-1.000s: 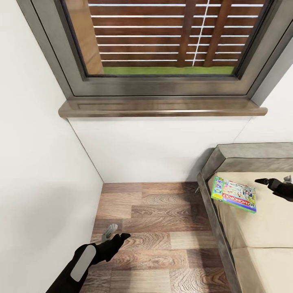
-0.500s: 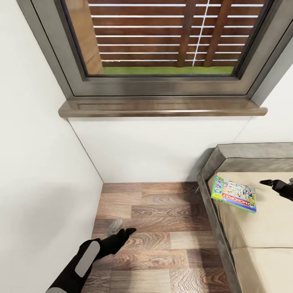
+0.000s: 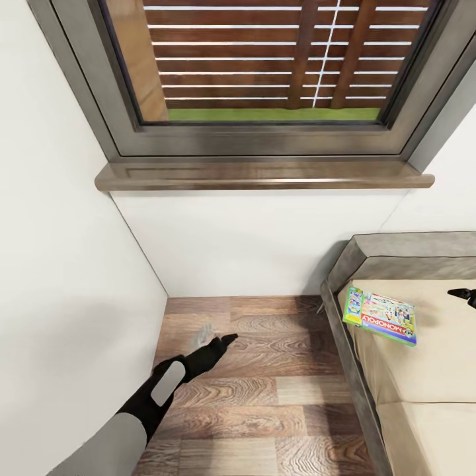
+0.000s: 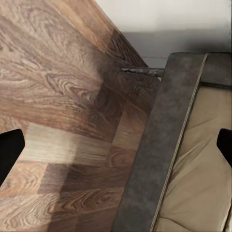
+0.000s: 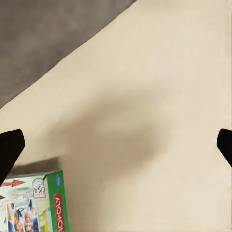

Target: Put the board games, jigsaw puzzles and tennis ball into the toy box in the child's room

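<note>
We count one board game, the Monopoly box (image 3: 380, 316), flat on the bed (image 3: 423, 370) at right. Left tool (image 3: 213, 342) spread over floor (image 3: 277, 390); right tool (image 3: 466, 293) spread, empty, beside the box.

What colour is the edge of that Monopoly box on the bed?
Bright green, framing a white printed top on the Monopoly box; clearest in the head view.

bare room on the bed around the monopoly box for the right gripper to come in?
Yes. Beige sheet of the bed lies bare on the near side of the Monopoly box and between it and the right gripper. Tighter where the box's green edge nears the bed's dark frame. Wood floor by the left gripper is also bare.
</note>
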